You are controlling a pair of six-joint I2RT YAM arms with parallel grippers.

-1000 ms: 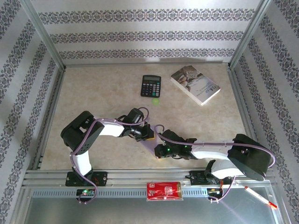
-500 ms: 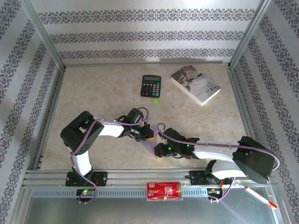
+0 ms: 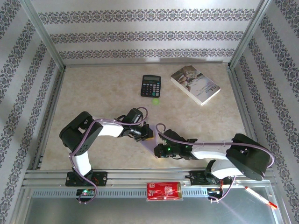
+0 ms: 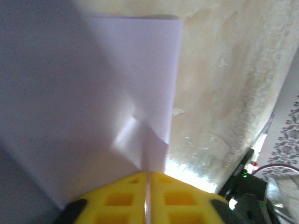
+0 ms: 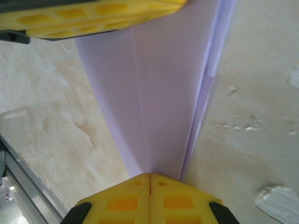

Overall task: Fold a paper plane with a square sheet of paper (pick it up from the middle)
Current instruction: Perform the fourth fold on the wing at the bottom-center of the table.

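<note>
Arms bent inward, left gripper (image 4: 147, 177) and right gripper (image 5: 150, 178) pinch folded paper (image 4: 117, 84).

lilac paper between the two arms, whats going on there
Both arms are folding the lilac paper near the front middle of the table. The left gripper is shut on the middle and the right gripper is shut on the near end, so the paper is held between them. It already shows creases and layered edges but is not yet a finished plane. The calculator, book and green disc lie apart at the far side.
</note>
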